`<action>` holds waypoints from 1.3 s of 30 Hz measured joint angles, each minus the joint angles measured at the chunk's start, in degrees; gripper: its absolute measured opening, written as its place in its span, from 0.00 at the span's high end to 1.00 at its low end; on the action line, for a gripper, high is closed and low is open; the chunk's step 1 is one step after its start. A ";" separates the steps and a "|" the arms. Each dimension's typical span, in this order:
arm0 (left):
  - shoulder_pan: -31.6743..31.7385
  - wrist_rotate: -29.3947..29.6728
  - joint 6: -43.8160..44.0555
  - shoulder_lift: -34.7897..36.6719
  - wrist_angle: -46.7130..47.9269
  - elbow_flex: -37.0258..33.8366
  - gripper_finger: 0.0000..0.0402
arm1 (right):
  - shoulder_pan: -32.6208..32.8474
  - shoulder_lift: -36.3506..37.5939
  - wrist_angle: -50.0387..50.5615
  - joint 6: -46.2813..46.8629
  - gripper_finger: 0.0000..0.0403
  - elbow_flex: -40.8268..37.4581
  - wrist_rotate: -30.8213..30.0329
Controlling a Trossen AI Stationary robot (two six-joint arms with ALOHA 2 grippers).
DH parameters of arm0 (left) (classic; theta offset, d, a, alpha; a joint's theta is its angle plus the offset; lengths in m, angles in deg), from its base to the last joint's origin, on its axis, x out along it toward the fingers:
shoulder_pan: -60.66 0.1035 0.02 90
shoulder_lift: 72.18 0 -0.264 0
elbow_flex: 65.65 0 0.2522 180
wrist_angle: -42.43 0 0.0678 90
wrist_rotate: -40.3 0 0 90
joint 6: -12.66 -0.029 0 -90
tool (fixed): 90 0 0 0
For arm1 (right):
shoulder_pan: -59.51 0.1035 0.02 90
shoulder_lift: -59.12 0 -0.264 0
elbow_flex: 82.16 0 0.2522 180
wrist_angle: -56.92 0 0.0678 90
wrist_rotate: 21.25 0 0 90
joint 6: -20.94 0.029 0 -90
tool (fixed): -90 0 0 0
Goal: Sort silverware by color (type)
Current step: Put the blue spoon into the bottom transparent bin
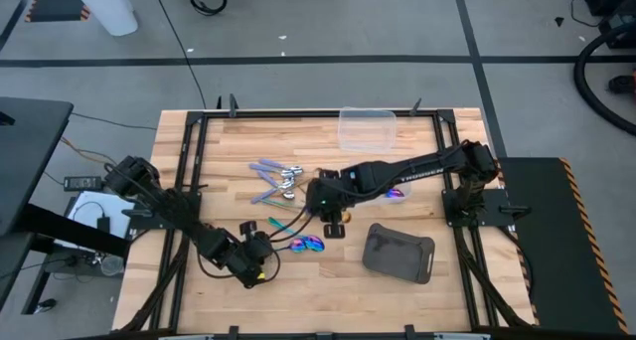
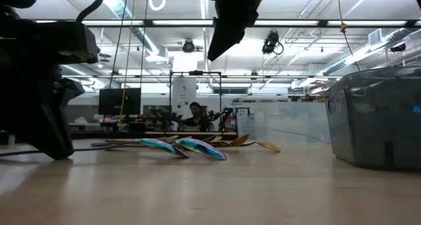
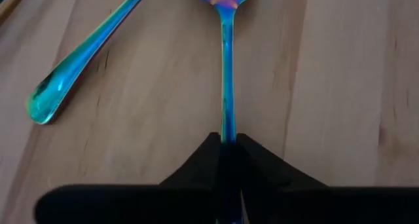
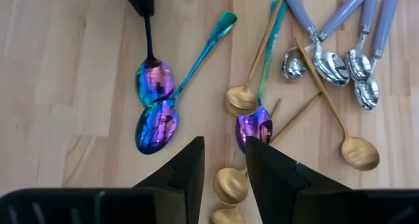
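The silverware lies mid-table: lilac-handled spoons [image 4: 327, 57], gold spoons [image 4: 241, 99] and iridescent spoons [image 4: 156, 129], their bowls and handles flat on the wood. My left gripper [image 1: 266, 255] is low at the near left, shut on one iridescent spoon [image 4: 155, 82]. A second iridescent spoon [image 3: 82, 54] lies beside it. My right gripper [image 4: 224, 162] hangs open above the pile, with nothing between its fingers; it comes down from above in the low view [image 2: 230, 27]. My left gripper pinches the iridescent spoon's thin handle [image 3: 227, 129] between its two fingers, near the handle's middle. The fingers slant down from the table's near-left side, in line with the handle. The spoon's bowl [image 4: 155, 82] lies on the table against the other iridescent bowl.
A clear plastic tub [image 1: 368, 128] stands at the far edge, and a dark grey tray [image 1: 399, 253] lies near the front right. In the low view a tub [image 2: 378, 120] fills the right side. Bare wood lies near the front edge.
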 joint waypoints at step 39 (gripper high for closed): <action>8.74 7.23 -17.78 9.73 -0.41 3.40 0.91 | 4.67 0.00 -5.07 1.51 0.70 0.00 -4.35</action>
